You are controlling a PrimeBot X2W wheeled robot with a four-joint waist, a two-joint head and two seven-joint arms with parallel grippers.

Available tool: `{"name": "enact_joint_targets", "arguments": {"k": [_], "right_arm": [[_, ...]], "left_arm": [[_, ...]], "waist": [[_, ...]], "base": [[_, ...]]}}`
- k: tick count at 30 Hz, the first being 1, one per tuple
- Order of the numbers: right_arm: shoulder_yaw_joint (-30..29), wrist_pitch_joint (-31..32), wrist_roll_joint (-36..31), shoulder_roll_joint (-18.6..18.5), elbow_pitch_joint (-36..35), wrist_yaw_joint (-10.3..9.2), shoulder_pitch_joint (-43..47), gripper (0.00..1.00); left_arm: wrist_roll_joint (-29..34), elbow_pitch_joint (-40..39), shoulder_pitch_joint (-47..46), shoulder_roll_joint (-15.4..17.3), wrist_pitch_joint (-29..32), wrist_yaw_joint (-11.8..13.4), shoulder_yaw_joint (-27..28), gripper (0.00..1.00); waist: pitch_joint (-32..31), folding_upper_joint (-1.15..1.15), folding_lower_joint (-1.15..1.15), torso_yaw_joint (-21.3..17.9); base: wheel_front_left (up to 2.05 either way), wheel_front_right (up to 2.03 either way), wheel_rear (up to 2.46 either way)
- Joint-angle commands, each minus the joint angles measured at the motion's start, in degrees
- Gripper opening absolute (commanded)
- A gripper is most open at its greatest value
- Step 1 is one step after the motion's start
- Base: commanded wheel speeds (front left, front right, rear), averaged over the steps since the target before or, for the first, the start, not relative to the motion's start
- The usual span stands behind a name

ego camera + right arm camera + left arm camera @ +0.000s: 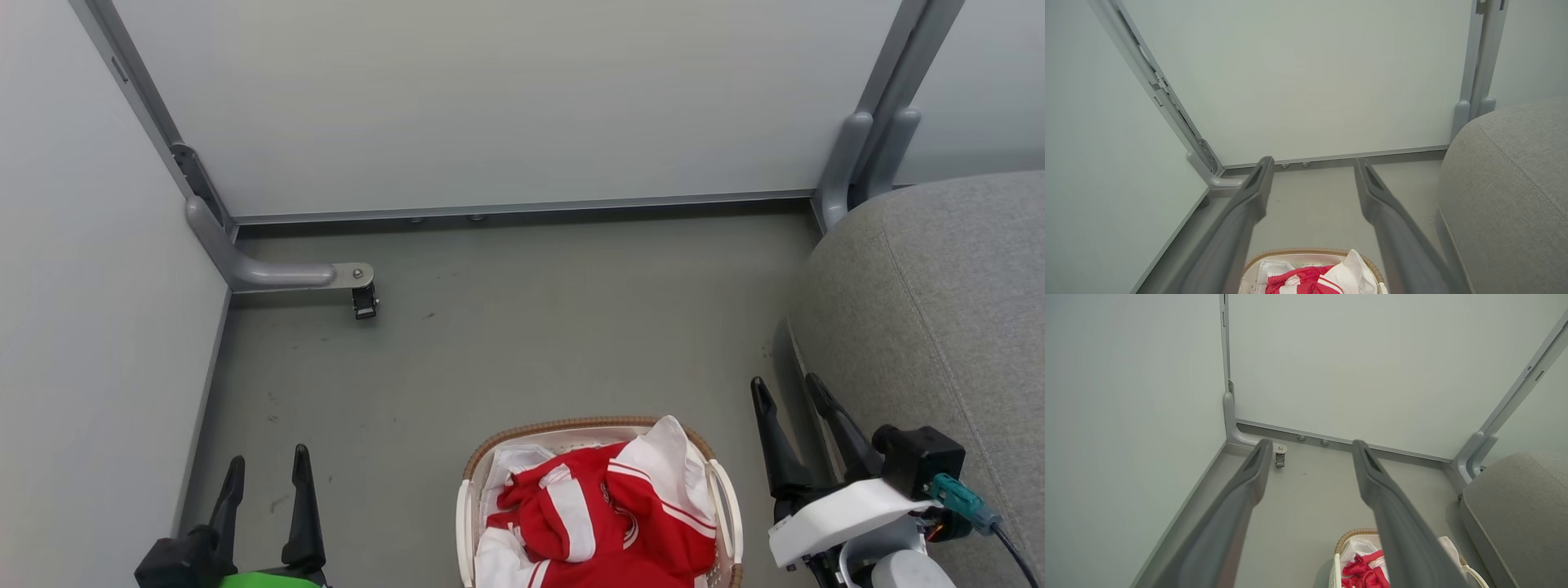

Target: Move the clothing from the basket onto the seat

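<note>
Head view; clothing (604, 523) crumpled in basket (563, 425), axis unclear; left hand (269, 456), right hand (787, 381) spread

- Smooth grey-green floor (522, 343), faintly scuffed.
- Pale matte partition panels (490, 98) set in grey metal frames.
- Curved grey metal foot (269, 276) carrying a small black caster (364, 304).
</note>
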Motion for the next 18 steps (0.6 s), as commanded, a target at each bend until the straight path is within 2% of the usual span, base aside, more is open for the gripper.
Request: {"name": "enact_joint_targets", "arguments": {"k": [1, 18], "right_arm": [[0.1, -0.5, -1.3, -0.3, -0.4, 0.02, 0.6, 1.0], [1.1, -2.2, -7.6, -0.4, -0.9, 0.02, 1.0, 1.0]], "left_arm": [[1.6, -0.4, 0.8, 0.4, -0.5, 0.1, -0.1, 1.0], [8.2, -0.4, 1.7, 0.5, -2.4, 0.1, -0.8, 1.0]], "waist": [[0.0, 0.59, 0.0, 0.0], [0.3, 0.68, 0.0, 0.1]], "base": [[0.0, 0.0, 0.0], [0.0, 0.0, 0.0]]}}
